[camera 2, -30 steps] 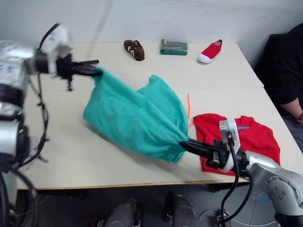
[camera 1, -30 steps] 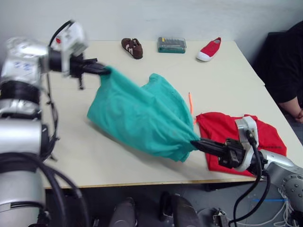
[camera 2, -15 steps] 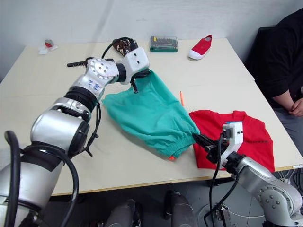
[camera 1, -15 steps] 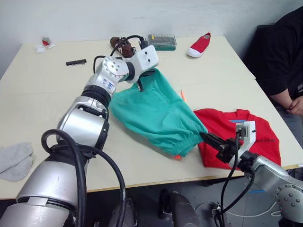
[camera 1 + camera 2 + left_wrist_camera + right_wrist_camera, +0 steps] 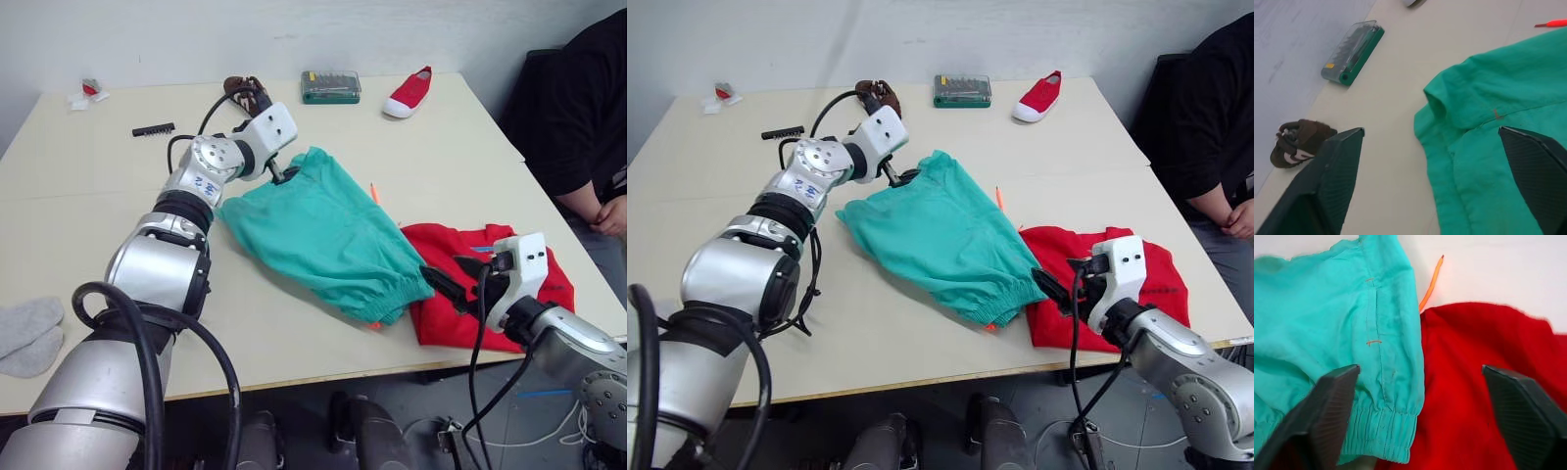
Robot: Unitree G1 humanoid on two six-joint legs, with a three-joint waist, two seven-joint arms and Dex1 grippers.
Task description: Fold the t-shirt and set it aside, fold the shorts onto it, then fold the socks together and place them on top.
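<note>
Nearest me, my right hand (image 5: 1415,421) sits low at the front edge of the bench (image 5: 98,225), fingers spread wide with nothing between them, hovering over the seam where the elastic waistband of the shorts (image 5: 328,235) overlaps the t-shirt (image 5: 490,284). The red t-shirt lies at the front right corner, folded into a flat, rough rectangle, its far side close to the bench's right edge. The teal shorts lie flat and spread diagonally across the middle, waistband end lapped on the shirt, the orange drawstring (image 5: 373,193) trailing out beside them. Off to my front left the grey socks (image 5: 29,333) wait at the bench's near-left edge, well apart from everything. Farther out, my left hand (image 5: 1430,161) is wide open and empty too, poised just over the far hem of the shorts. I judge I'm in the shorts step: they are laid out but not folded, so next I need fresh pinches on the cloth to double it over and onto the shirt. There is open bench to the left of the shorts; the back holds a comb (image 5: 155,128), a brown shoe (image 5: 245,93), a bit case (image 5: 330,85) and a red shoe (image 5: 409,91), and a person (image 5: 588,117) sits close on the right.
</note>
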